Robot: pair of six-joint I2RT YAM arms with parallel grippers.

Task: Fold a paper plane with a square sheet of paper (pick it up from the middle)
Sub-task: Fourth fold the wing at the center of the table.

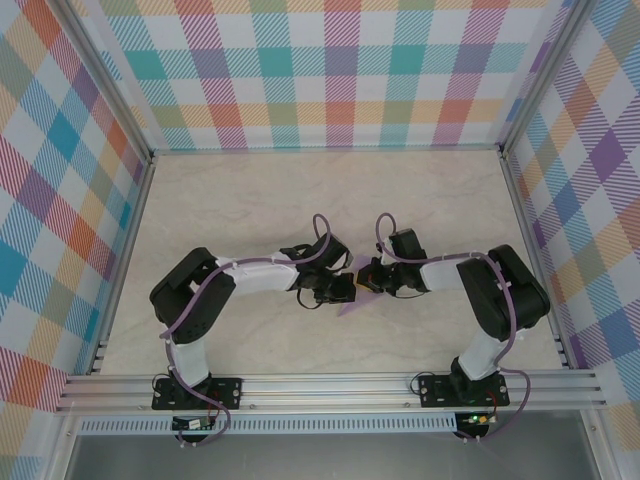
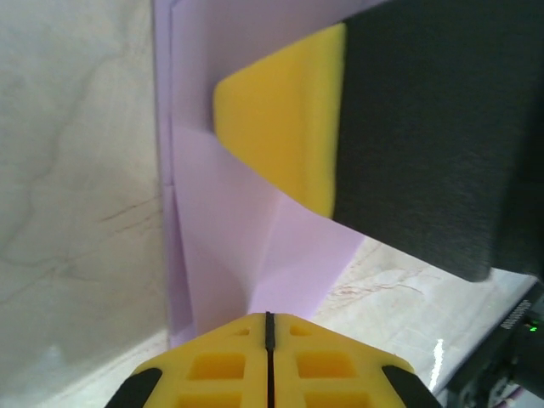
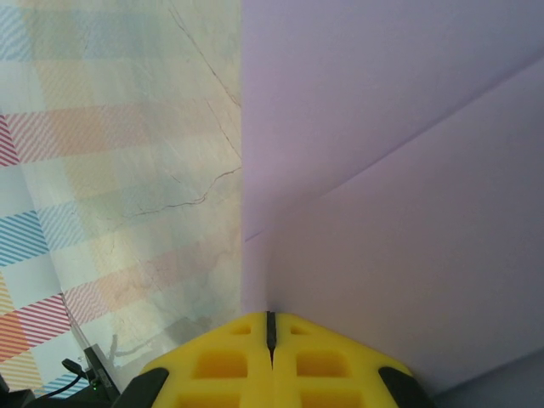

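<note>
The sheet of paper [image 1: 351, 304] is lavender and partly folded, and it lies on the table under my two grippers at mid-table. In the left wrist view the paper [image 2: 229, 246] shows creases that run down into my left gripper [image 2: 268, 316], whose yellow fingers are shut on its lower edge. The right gripper's yellow fingertip [image 2: 285, 110] presses the same paper from the upper right. In the right wrist view the paper [image 3: 408, 170] carries one diagonal crease and its left edge drops into my right gripper [image 3: 270, 314], shut on it. Seen from above, the left gripper [image 1: 347, 289] and right gripper [image 1: 367, 277] nearly touch.
A pale marbled tabletop [image 1: 250, 200] lies all around the arms, open toward the back. Plaid walls [image 1: 330, 70] enclose the back and both sides. An aluminium rail [image 1: 330, 385] with both arm bases runs along the near edge.
</note>
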